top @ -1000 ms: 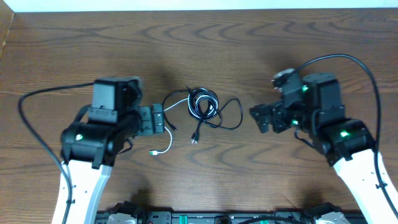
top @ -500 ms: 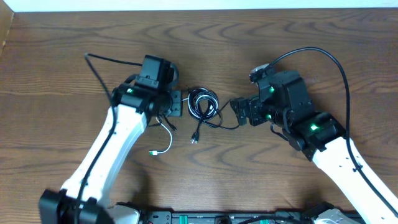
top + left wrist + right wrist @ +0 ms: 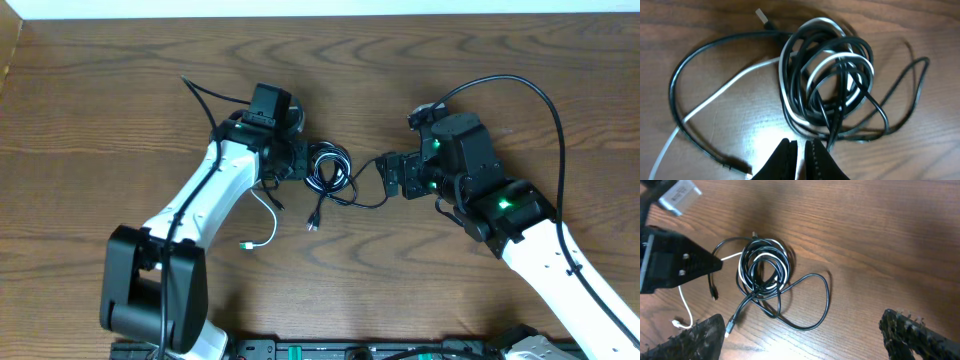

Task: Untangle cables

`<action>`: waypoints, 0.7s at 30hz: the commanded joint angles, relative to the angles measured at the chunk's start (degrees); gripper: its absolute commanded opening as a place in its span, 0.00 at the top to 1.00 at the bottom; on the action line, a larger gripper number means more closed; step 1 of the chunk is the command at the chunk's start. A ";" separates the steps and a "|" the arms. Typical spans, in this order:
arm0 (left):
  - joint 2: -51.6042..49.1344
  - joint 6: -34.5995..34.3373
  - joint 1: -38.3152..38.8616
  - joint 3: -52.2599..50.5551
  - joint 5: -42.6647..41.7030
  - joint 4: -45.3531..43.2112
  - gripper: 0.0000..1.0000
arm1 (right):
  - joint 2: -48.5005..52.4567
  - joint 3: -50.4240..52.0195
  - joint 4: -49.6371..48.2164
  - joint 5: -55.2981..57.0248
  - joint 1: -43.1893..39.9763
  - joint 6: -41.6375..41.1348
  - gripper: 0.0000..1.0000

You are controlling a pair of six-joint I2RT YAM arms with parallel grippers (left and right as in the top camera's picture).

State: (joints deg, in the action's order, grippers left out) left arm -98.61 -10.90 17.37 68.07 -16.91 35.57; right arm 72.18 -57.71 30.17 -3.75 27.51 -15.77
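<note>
The cables [image 3: 327, 167] lie as one tangle at the table's middle: black cords coiled with a white cord [image 3: 725, 87] threaded through them. A white tail [image 3: 268, 225] and a black plug end [image 3: 313, 222] trail toward the front. My left gripper [image 3: 303, 163] sits at the tangle's left edge. In the left wrist view its jaws [image 3: 801, 146] are shut to a thin slit with nothing in it, and the coil [image 3: 825, 75] lies just beyond the tips. My right gripper [image 3: 386, 178] is open on the tangle's right, hovering well above a loose black loop [image 3: 815, 305].
Bare wooden table [image 3: 120, 80] surrounds the tangle on all sides. Thick black robot wires arc over both arms, one of them [image 3: 545, 110] above the right arm. The left arm's body [image 3: 670, 265] shows at the left of the right wrist view.
My left arm has stretched forward and to the right up to the tangle, and its jaws have closed. My right arm moved left toward the tangle, then held still, open.
</note>
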 commanded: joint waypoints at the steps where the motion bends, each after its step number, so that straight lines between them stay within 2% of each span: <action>1: -1.79 -0.33 0.13 0.79 -1.11 -1.77 0.87 | 0.09 -1.05 0.07 0.81 0.35 -1.42 0.05; 3: -2.54 -0.33 0.13 0.79 -1.05 -3.15 0.83 | 0.09 -1.05 0.07 0.81 0.35 -1.44 0.04; 6: -3.58 -0.31 0.13 0.79 -1.05 -4.74 0.83 | 0.09 -1.05 0.07 0.81 0.35 -1.60 0.04; 8: -4.15 -0.31 0.13 0.79 -0.04 -5.29 0.74 | 0.09 -1.05 0.04 0.81 0.35 -1.60 0.04; 21: -8.00 -0.31 0.13 0.72 1.51 -7.89 0.72 | 0.09 -1.05 0.00 0.81 0.35 -1.60 0.04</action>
State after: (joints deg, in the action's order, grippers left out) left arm -104.66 -11.14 17.37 68.07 -16.19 27.81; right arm 72.18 -57.71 30.15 -3.57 27.51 -16.56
